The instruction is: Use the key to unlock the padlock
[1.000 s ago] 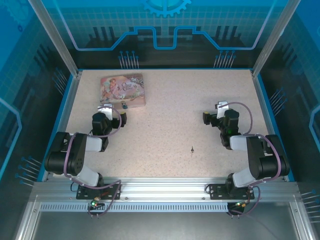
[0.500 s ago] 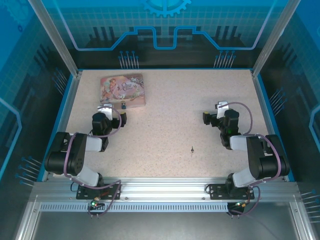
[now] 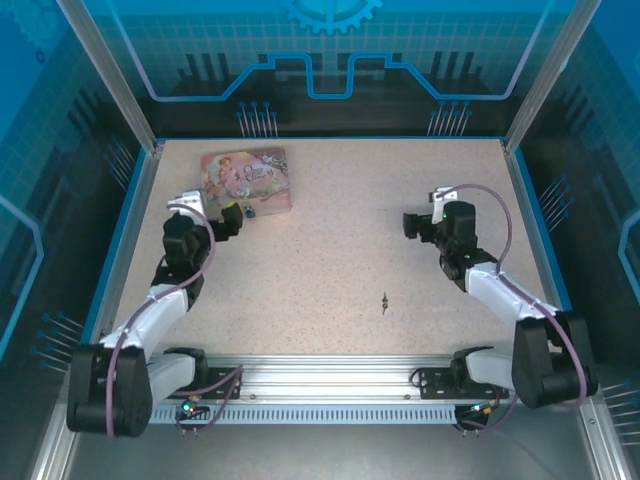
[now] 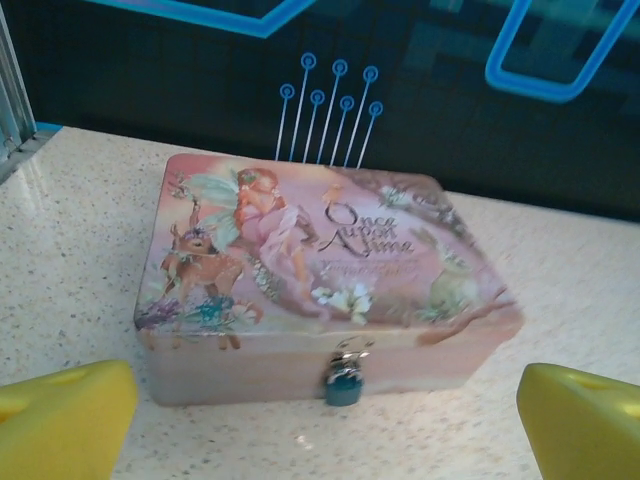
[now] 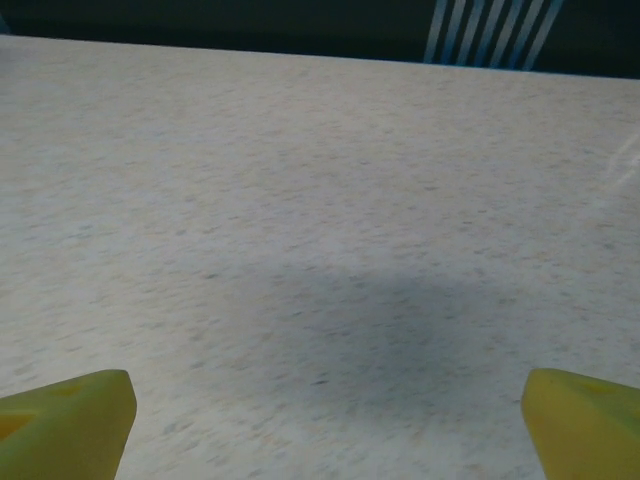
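The tiny teal padlock (image 4: 343,385) hangs by its silvery shackle from the clasp on the near wall of the pink tin (image 4: 330,270). My left gripper (image 4: 325,445) is open just in front of it, with its yellow fingertips (image 4: 65,420) wide apart and nothing between them. From above, the padlock (image 3: 247,211) sits at the tin's (image 3: 245,175) front edge, right beside the left gripper (image 3: 231,217). The key (image 3: 385,300) is a dark sliver lying alone on the table, right of centre. My right gripper (image 3: 412,224) is open over bare tabletop, well behind the key. Its fingertips (image 5: 65,425) are spread.
The speckled table (image 3: 330,260) has blue rims on its left and right sides. Glass walls and metal posts surround it. Both arm bases sit on the rail at the near edge.
Both arms have stretched out from their folded pose. The left gripper moved up and left toward the tin's front. The right gripper shifted slightly back and left.
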Controlling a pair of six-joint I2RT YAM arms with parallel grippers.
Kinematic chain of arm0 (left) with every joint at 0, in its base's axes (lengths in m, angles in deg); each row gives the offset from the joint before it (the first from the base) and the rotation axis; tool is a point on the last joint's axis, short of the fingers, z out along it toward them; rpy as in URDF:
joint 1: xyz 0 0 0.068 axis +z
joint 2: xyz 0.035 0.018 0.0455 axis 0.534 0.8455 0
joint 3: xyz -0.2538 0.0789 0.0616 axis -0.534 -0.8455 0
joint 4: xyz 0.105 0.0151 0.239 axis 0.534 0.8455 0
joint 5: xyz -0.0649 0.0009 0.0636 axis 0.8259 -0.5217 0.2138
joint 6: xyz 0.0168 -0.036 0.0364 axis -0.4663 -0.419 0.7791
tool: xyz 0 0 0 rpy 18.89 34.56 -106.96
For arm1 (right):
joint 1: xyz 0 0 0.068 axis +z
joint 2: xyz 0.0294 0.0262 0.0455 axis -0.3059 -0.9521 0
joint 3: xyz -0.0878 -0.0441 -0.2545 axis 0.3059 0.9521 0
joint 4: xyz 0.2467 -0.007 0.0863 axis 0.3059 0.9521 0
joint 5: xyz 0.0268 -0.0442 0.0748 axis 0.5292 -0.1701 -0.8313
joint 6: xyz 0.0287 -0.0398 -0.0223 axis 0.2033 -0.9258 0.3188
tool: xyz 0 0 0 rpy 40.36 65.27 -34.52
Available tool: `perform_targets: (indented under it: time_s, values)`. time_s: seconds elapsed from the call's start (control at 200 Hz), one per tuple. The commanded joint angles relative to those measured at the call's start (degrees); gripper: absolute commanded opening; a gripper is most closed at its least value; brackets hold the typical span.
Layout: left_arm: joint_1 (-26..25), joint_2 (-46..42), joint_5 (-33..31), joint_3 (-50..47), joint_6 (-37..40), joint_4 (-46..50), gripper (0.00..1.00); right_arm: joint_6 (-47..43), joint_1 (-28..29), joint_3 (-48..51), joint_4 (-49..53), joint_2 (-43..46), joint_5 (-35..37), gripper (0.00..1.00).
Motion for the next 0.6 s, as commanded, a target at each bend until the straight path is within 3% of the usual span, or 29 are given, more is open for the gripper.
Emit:
perform_targets:
  time_s: [0.0,0.15,0.37,0.595]
  values:
    - [0.5,-3.1,6.1,5.6,-11.9,17.1,0.99,8.2,3.1,-4.2,21.4,4.7,-3.1,1.00]
    - [-2.5,-3.2,15.5,5.6,-18.8,16.2,0.99,16.1,8.4,-7.3,35.2,7.7,-6.8,0.99]
    - [-14.1,2.3,14.3,6.5,-18.9,13.2,0.99,24.2,12.9,-9.3,47.0,2.8,-15.0,0.85]
    - [-17.5,8.5,13.6,9.5,-19.0,10.7,0.99,27.4,18.1,-12.6,52.2,-8.3,-16.1,0.64]
